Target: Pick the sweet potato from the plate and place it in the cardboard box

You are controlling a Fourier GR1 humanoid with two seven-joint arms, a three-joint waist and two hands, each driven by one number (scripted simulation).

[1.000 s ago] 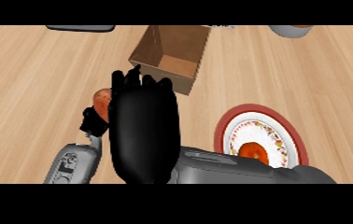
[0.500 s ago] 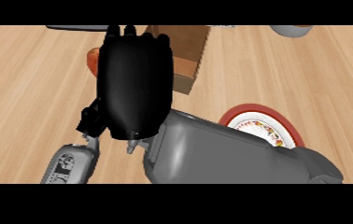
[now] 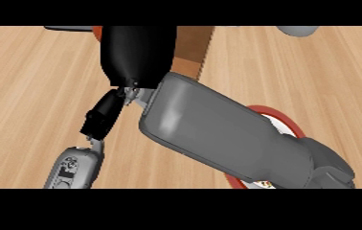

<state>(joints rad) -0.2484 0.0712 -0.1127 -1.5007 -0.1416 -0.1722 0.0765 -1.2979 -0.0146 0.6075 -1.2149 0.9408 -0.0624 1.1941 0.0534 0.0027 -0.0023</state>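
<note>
My right hand shows from its back at the top centre, its grey forearm crossing the view from the lower right. It covers the left part of the brown cardboard box. An orange sliver of the sweet potato peeks out at the hand's upper left edge, held inside the curled hand. The red-rimmed plate lies at the lower right, mostly hidden under the forearm. My left hand rests open at the lower left, below the right hand.
A grey round object sits at the top right edge. A dark flat item lies at the top left edge. Bare wooden counter spreads to the left and right of the box.
My right hand has moved up and away with the sweet potato, from in front of the box to its left side. The forearm now hides more of the plate. The left hand stayed put.
</note>
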